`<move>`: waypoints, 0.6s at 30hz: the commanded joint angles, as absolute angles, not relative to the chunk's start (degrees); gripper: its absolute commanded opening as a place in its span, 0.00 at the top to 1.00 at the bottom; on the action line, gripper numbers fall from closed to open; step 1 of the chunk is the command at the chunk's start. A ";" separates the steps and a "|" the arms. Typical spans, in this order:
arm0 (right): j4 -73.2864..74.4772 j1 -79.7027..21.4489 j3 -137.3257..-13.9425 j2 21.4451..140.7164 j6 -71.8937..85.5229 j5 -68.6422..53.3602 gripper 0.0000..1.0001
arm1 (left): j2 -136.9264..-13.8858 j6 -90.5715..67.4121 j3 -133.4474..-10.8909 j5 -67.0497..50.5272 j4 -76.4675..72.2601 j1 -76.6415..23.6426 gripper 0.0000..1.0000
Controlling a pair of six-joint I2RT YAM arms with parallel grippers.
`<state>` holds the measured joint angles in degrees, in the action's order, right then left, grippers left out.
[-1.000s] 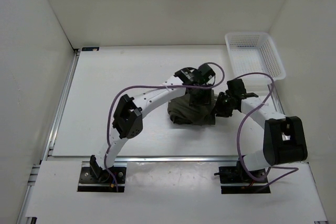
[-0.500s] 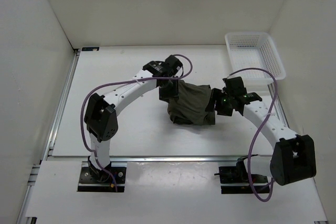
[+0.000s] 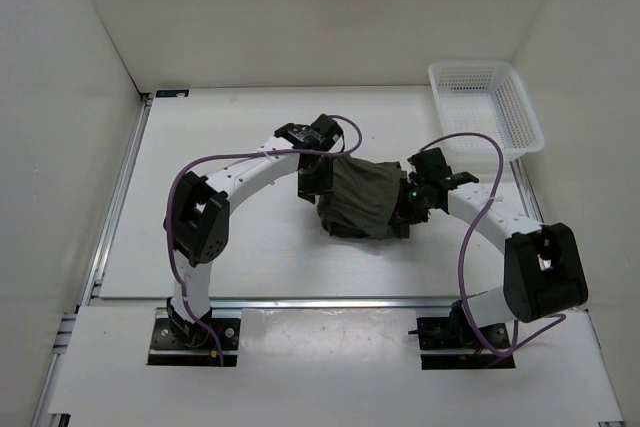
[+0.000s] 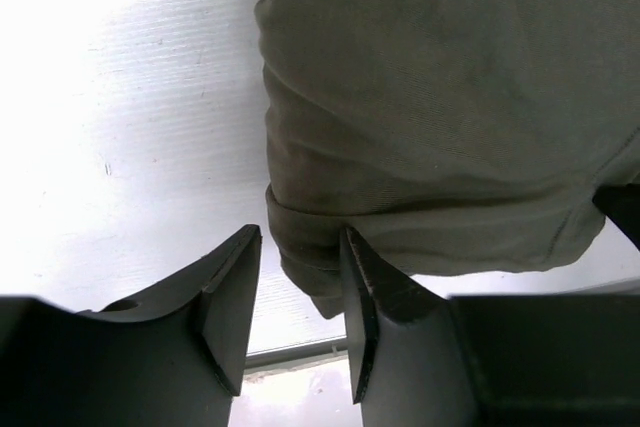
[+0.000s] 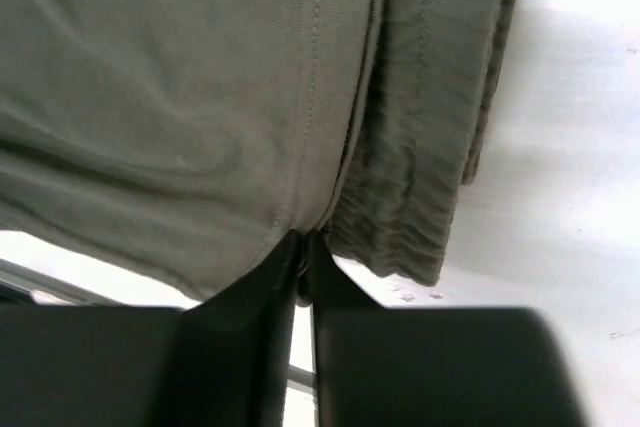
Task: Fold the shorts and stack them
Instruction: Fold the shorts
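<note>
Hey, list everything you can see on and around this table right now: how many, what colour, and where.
shorts: one pair, dark olive green, bundled mid-table between the two grippers
basket: one, white mesh plastic, far right corner of the table
table: one, white, under everything
walls: white, on three sides
cables: two, purple, one looped along each arm
left arm: one, white and black, reaching to the shorts' left edge
right arm: one, white and black, reaching to their right edge
left gripper: black, open at the cloth's edge
right gripper: black, pinched on the cloth
</note>
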<state>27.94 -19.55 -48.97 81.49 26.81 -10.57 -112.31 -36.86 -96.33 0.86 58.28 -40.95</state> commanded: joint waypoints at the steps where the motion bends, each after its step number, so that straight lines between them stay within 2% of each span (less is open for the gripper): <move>1: 26.10 -20.04 -51.15 80.95 26.81 -10.55 0.96 | -111.01 -35.86 -96.24 -0.35 56.87 -40.87 0.52; 2: 26.71 -20.04 -51.15 80.08 26.81 -9.76 1.00 | -111.01 -35.25 -96.24 -0.35 56.87 -40.87 0.52; 13: 31.29 -20.04 -53.00 70.40 27.86 -0.09 1.00 | -112.24 -31.65 -98.35 -4.83 56.87 -42.45 0.56; 18: 30.86 -20.04 -52.30 73.82 27.33 4.21 1.00 | -116.10 -30.41 -98.35 -7.73 56.26 -43.50 0.68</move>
<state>30.33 -19.70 -51.66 72.01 27.90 -0.40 -114.43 -32.21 -97.14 -4.80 57.47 -42.44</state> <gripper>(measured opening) 0.004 0.336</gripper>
